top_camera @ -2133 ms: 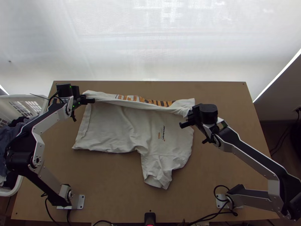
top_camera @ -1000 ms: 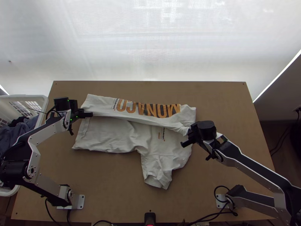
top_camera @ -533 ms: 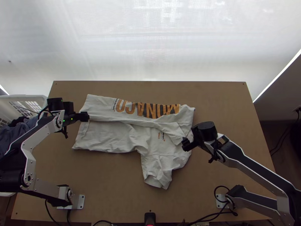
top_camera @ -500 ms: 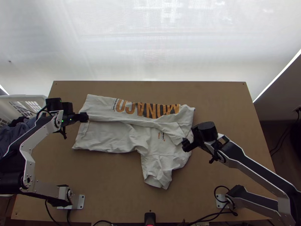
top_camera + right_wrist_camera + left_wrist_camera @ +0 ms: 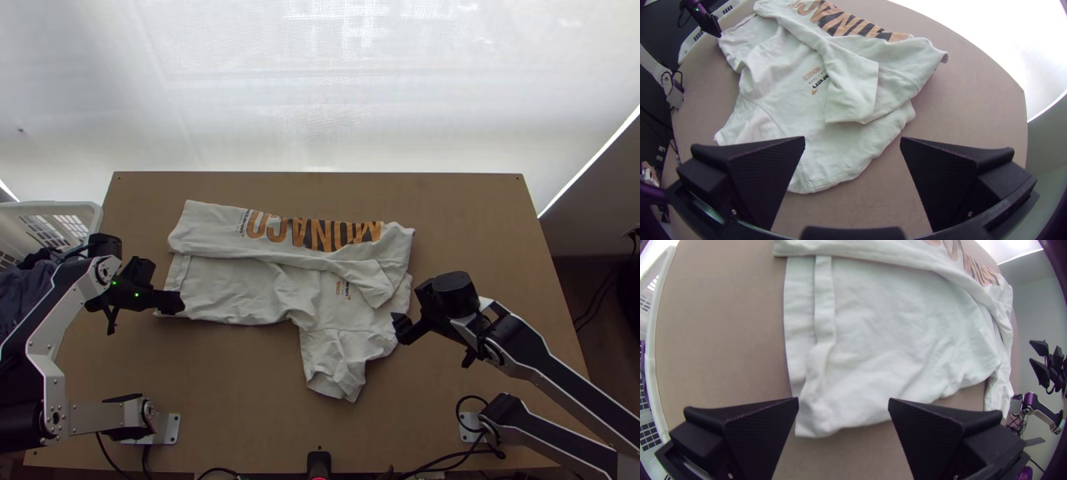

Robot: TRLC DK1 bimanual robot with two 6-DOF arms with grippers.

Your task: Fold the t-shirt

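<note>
Now that the far side of the t-shirt (image 5: 240,292) lies lapped over its middle, lettering up, the first lengthwise fold looks made. Shirt flat on the worktop (image 5: 240,416), hem (image 5: 178,276) toward the left arm, collar end toward the right. Far sleeve (image 5: 372,282) laid inward on top, its end slanting, a few creases about it; near sleeve (image 5: 338,372) sticks out toward the arms' bases, unfolded. Left claw (image 5: 843,401) wide open, no cloth in it, over the near hem corner. Right claw (image 5: 852,140) likewise open and bare, just beside the collar end, on the near side. Step in hand, as I judge it: setting up for the near-side fold. Next move calls for the left claw to pinch that hem corner and the right to take the near shoulder or sleeve, then both to lift together and carry the near side across the lapped strip. Risks: catching the under layer along with the top, or dragging the finished fold askew. Sleeve wants tucking in; roughly halfway, with a crosswise fold probably to follow.
</note>
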